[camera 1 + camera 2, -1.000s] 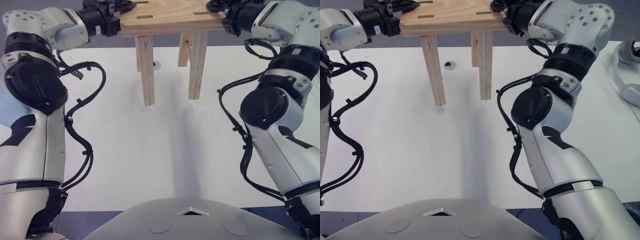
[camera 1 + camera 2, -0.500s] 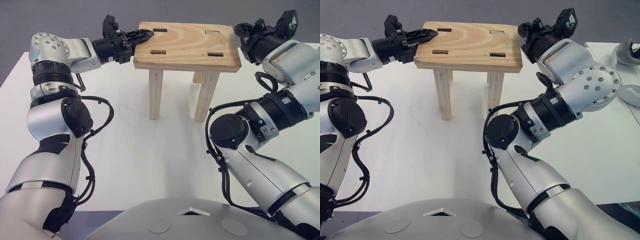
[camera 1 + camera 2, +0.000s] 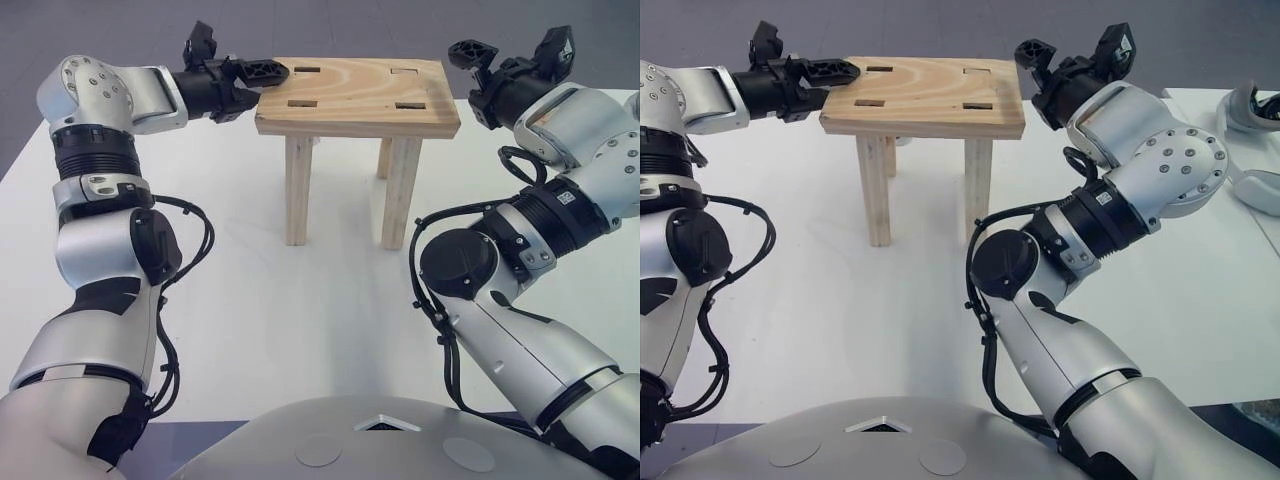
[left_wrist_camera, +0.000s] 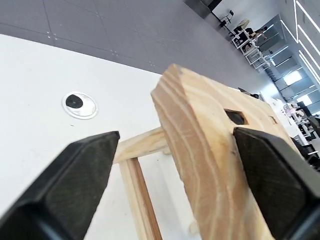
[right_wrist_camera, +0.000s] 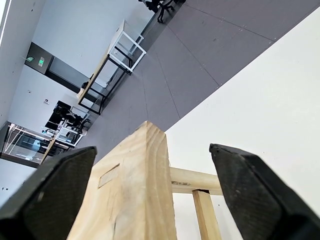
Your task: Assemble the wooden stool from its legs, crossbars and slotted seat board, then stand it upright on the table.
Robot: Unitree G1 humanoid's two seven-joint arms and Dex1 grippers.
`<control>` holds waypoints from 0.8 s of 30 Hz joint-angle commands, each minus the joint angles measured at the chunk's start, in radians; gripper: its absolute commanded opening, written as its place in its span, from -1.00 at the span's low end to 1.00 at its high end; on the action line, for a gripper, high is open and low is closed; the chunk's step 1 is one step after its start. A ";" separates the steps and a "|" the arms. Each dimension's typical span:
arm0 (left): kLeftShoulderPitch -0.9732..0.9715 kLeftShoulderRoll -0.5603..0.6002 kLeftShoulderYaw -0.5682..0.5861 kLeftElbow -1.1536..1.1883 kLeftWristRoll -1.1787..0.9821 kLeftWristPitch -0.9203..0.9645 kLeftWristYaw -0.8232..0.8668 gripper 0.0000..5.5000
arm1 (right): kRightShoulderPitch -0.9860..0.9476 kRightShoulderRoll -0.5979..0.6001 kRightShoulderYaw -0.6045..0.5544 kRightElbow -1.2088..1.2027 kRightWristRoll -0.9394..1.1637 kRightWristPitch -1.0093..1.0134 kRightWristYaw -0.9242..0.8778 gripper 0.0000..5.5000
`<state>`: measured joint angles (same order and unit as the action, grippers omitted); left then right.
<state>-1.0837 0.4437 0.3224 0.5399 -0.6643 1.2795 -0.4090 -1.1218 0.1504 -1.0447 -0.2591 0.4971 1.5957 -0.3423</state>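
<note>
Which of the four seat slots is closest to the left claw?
The back-left slot, just past the left claw's fingertip; the other three sit nearer the robot or toward the right end.

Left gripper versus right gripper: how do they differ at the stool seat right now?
The left gripper sits at the left end of the seat board, the right gripper at its right end. The left gripper's upper finger overlaps the board's corner; the right gripper's lies beside the board's end. Both are open, with the board's edge between their fingers in the wrist views.
</note>
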 commanded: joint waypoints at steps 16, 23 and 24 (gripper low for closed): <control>0.587 0.077 0.012 -0.293 0.520 -1.113 0.148 0.52 | 0.753 -0.712 0.748 0.290 -0.536 -1.259 0.575 0.54; 0.838 -0.058 -0.065 -0.405 0.606 -1.202 0.263 0.52 | 0.998 -0.507 0.854 0.156 -0.527 -1.250 0.516 0.54; 0.837 -0.060 -0.056 -0.407 0.611 -1.213 0.284 0.52 | 1.006 -0.486 0.868 0.141 -0.523 -1.247 0.513 0.54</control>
<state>-0.2405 0.3896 0.2460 0.1445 -0.0671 0.0830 -0.1615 -0.1150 -0.3734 -0.2054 -0.0873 -0.0339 0.3471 0.1797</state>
